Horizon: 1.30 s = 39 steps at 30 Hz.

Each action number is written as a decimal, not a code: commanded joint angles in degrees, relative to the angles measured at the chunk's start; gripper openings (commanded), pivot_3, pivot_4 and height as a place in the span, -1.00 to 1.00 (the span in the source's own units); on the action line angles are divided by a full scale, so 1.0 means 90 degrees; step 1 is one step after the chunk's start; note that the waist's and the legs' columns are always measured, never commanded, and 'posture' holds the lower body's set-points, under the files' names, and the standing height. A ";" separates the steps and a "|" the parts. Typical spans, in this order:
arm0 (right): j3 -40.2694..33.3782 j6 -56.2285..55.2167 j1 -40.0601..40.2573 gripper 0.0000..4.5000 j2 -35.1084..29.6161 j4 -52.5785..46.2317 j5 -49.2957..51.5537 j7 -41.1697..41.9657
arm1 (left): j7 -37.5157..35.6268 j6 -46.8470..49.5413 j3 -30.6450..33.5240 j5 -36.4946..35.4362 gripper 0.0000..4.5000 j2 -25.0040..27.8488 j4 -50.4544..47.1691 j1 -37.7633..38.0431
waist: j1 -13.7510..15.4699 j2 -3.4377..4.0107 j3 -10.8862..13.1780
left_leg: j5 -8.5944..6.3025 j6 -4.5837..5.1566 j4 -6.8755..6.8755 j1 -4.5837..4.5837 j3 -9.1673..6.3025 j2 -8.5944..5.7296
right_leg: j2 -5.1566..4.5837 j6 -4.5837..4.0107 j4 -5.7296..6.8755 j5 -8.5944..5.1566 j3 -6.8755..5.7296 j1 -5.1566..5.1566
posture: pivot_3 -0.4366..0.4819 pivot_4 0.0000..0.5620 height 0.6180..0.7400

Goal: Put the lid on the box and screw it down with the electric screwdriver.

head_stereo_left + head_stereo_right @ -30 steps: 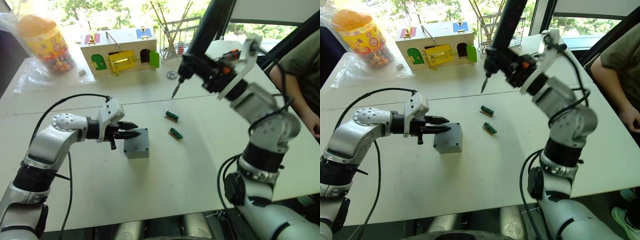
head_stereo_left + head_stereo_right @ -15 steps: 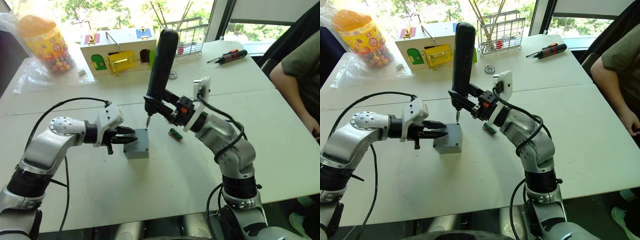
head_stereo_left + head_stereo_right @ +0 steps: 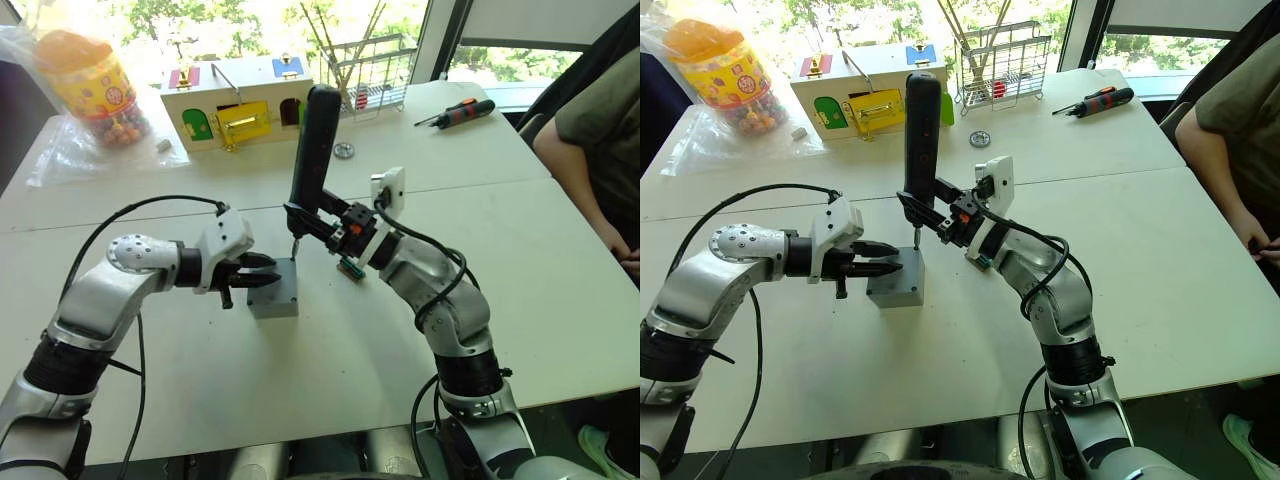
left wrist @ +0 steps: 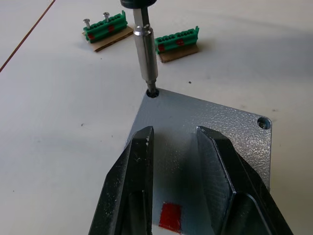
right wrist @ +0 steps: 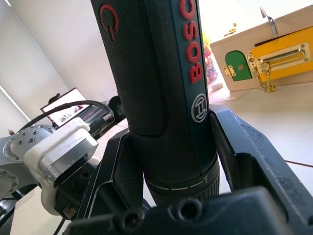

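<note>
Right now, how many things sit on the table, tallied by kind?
Screwdrivers: 2, the electric screwdriver in the right gripper, bit at a corner hole of the lid, and a manual screwdriver.
Green terminal blocks: 2.
Grey box with lid: 1.
Wooden latch box: 1.
Candy jar: 1.
Wire rack: 1.
Total: 8.

Printed in red down the black body of the electric screwdriver (image 5: 161,83): "BOSCH", beside a round Bosch emblem.

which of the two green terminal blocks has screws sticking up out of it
The green terminal block farther from the lid: two screws stand up from its top. The other block, nearer the lid, has none.
</note>
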 commanded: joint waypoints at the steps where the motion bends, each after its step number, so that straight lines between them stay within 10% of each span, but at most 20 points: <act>1: 0.0070 -0.0245 -0.0029 -0.23 0.0001 -0.0188 -0.0007 0.0066 | 0.0054 0.0029 -0.0111 0.0108 -0.40 -0.0029 -0.0002 0.0047 | 0.0000 0.0001 -0.0001 | 0.0000 0.0000 0.0000 0.0000 0.0000 0.0000 | 0.0000 0.0000 0.0000 0.0000 0.0000 0.0000 | -0.05 -0.47 1.00; 13: 0.1258 -0.0248 0.0379 -0.23 -0.0220 0.0129 -0.0780 0.0241 | 0.0061 -0.0048 -0.0149 0.0154 -0.40 -0.0043 0.0042 0.0200 | -0.0007 0.0006 -0.0042 | -0.0001 0.0001 -0.0050 0.0097 0.0004 0.0000 | -0.0001 -0.0001 -0.0010 -0.0001 0.0002 0.0072 | -0.05 -0.47 1.00; 39: 0.1196 -0.0097 0.0423 -0.23 -0.0248 0.0934 -0.1066 0.0201 | 0.0009 -0.0184 -0.0138 0.0245 -0.40 0.0086 0.0270 0.0452 | 0.0007 0.0043 -0.0227 | -0.0027 0.0030 -0.0103 0.0225 0.0003 0.0025 | 0.0027 -0.0002 -0.0117 -0.0006 0.0017 0.0196 | -0.05 -0.47 1.00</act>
